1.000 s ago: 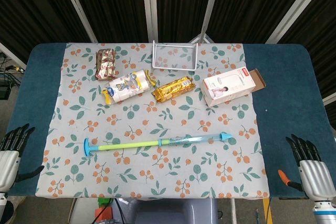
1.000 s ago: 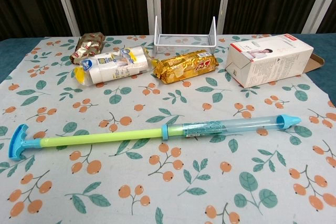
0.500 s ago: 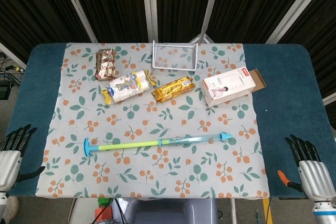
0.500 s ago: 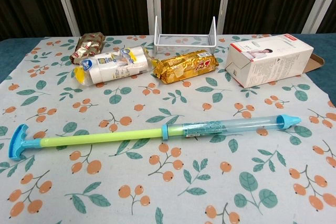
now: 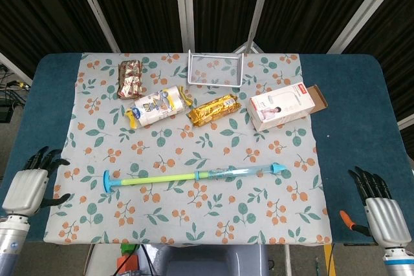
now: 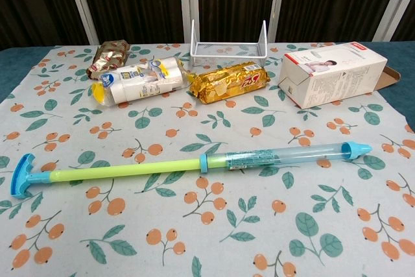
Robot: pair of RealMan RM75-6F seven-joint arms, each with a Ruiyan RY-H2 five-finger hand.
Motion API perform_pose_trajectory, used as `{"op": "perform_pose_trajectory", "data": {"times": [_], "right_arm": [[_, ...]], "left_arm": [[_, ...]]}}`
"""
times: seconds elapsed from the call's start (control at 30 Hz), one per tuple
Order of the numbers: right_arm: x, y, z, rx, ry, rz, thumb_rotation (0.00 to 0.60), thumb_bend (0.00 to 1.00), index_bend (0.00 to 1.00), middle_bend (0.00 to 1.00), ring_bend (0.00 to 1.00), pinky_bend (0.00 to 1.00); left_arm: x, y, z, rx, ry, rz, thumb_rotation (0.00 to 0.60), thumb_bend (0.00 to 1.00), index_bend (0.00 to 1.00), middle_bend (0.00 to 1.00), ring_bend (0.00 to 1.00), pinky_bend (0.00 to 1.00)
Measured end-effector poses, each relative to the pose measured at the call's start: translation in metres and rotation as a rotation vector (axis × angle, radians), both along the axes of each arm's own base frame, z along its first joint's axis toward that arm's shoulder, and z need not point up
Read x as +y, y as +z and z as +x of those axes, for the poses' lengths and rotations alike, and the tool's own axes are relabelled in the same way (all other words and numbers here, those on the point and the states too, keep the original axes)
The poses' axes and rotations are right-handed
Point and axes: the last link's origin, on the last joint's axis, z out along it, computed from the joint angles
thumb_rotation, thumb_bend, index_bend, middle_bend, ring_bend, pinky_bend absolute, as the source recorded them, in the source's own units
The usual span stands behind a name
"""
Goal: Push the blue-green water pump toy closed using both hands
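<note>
A: Where is the water pump toy (image 5: pixel 194 176) lying?

B: It is lying flat on the floral cloth (image 5: pixel 90 140) that is covering the middle of the desk (image 5: pixel 356 95), toward the near edge, running left to right. Its green rod is sticking far out of the clear blue tube, so it is sitting fully extended, with the blue T-handle at the left end and the small blue nozzle at the right end.

A: Is either robot hand touching it?

B: No. In the head view the left robot hand (image 5: pixel 29 189) is hovering at the near left corner, beside the cloth's edge, fingers spread and holding nothing. The right robot hand (image 5: pixel 378 208) is hanging at the near right corner over the blue part of the desk, fingers also apart and empty. Both are staying well apart from the toy, and neither is showing in the chest view.

A: What is sitting behind the toy?

B: A wire rack (image 5: pixel 215 69) is standing at the far edge. In front of it a crinkled foil packet (image 5: pixel 131 78), a wrapped stack of white cups with yellow wrapper ends (image 5: pixel 155 106) lying on its side, and a gold biscuit pack (image 5: pixel 212 108) are lying in a loose row. A white carton (image 5: pixel 286 106) with its flap open is lying to the right of them.
</note>
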Motion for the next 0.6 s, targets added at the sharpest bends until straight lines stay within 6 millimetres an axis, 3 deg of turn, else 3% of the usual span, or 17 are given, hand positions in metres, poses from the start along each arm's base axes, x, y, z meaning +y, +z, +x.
{"op": "perform_pose_trajectory", "data": {"times": [0.17, 0.4, 0.6], "right_arm": [[0.0, 0.001, 0.0, -0.011, -0.003, -0.003, 0.6, 0.31, 0.0, 0.0, 0.0, 0.0], [0.0, 0.001, -0.001, -0.018, -0.007, 0.0, 0.6, 0.31, 0.0, 0.0, 0.0, 0.0], [0.0, 0.002, -0.001, -0.031, -0.012, 0.003, 0.6, 0.31, 0.0, 0.0, 0.0, 0.0]], "left_arm": [[0.021, -0.022, 0.016, 0.05, 0.025, -0.045, 0.6, 0.2, 0.44, 0.14, 0.01, 0.13], [0.041, -0.061, 0.038, 0.072, 0.092, -0.136, 0.6, 0.23, 0.45, 0.15, 0.01, 0.13], [0.047, -0.097, 0.064, 0.114, 0.078, -0.2, 0.6, 0.29, 0.45, 0.15, 0.01, 0.13]]}}
